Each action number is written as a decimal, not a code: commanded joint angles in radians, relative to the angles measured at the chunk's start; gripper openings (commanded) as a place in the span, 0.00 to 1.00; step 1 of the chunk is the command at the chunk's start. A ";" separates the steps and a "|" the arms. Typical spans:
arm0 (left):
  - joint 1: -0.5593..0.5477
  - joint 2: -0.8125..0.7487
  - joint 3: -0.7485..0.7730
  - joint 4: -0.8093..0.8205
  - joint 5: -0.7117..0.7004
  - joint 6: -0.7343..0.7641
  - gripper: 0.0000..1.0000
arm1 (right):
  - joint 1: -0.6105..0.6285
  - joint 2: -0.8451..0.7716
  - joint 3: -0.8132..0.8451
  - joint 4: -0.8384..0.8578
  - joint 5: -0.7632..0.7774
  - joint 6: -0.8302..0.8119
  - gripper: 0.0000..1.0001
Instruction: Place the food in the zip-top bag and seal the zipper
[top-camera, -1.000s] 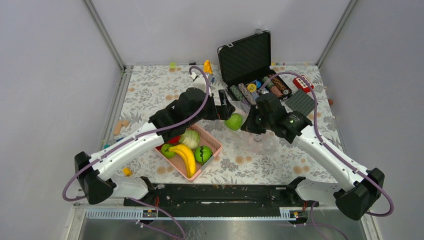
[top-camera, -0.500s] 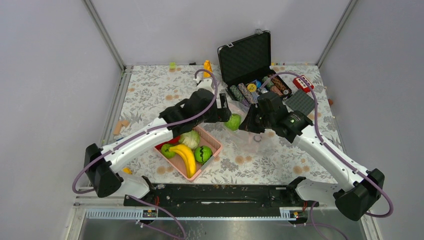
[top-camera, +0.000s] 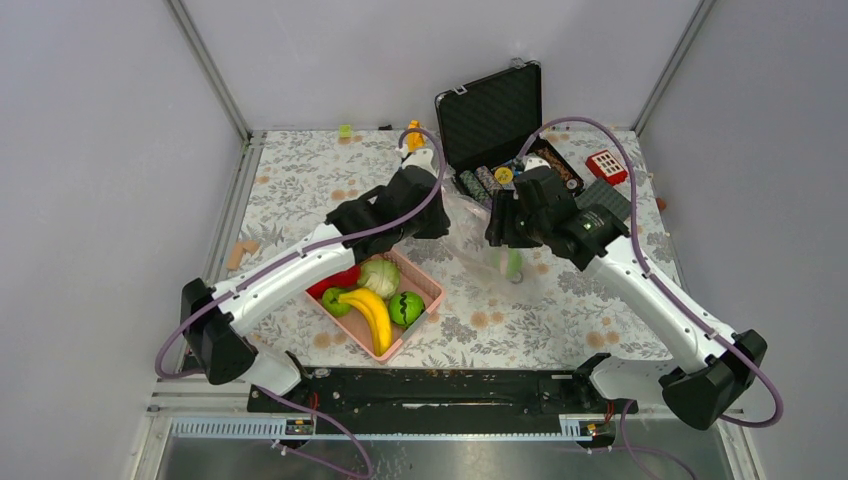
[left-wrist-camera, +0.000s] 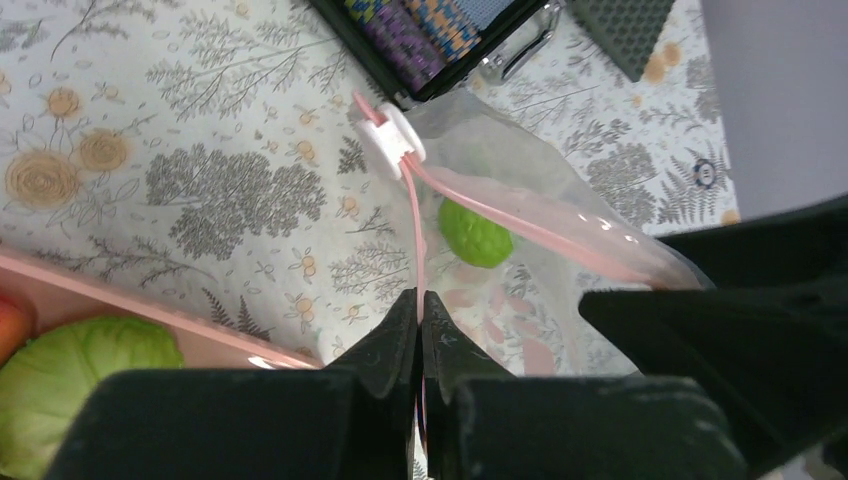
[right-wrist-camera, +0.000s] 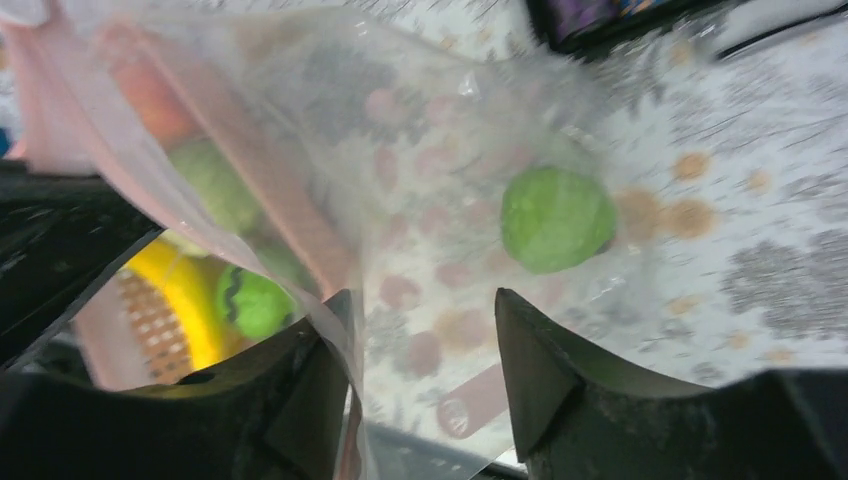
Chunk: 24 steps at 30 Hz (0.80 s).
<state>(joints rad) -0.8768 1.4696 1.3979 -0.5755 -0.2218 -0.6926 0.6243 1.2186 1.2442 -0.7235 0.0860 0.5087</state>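
The clear zip-top bag (top-camera: 478, 238) hangs between the two grippers. My left gripper (left-wrist-camera: 419, 300) is shut on its pink zipper (left-wrist-camera: 520, 225), just below the white slider (left-wrist-camera: 390, 140). One round green fruit (left-wrist-camera: 476, 233) lies inside the bag, also seen as the green fruit (right-wrist-camera: 557, 218) in the right wrist view. My right gripper (right-wrist-camera: 425, 310) is open, with bag film (right-wrist-camera: 430, 130) draped against one finger and nothing pinched. In the pink basket (top-camera: 428, 287) sit the cabbage (top-camera: 379, 277), banana bunch (top-camera: 372, 318), two green fruits (top-camera: 405, 307) and a red pepper (top-camera: 340, 281).
An open black case (top-camera: 490, 115) with poker chips stands just behind the bag. A dark grey pad (top-camera: 602, 200) and a red block (top-camera: 608, 165) lie at the back right. Small bits lie at the left: a peach piece (top-camera: 240, 252) and a yellow one (top-camera: 255, 343).
My left gripper has closed on the zipper strip and my right gripper has opened. The green fruit, earlier by the left fingertips, is now inside the bag. My right wrist shifted toward the case.
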 joint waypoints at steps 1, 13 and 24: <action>0.002 -0.001 0.096 0.027 0.052 0.051 0.00 | -0.005 0.026 0.089 -0.058 0.204 -0.197 0.62; -0.004 0.034 0.185 -0.028 -0.014 0.117 0.00 | -0.005 0.003 0.205 -0.209 0.654 -0.230 0.40; -0.003 0.102 0.216 0.056 0.139 0.151 0.24 | -0.004 -0.073 0.207 -0.259 0.416 -0.226 0.00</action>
<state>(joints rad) -0.8936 1.5547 1.5635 -0.5747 -0.1558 -0.5781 0.6304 1.1938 1.4132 -0.9318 0.5568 0.2905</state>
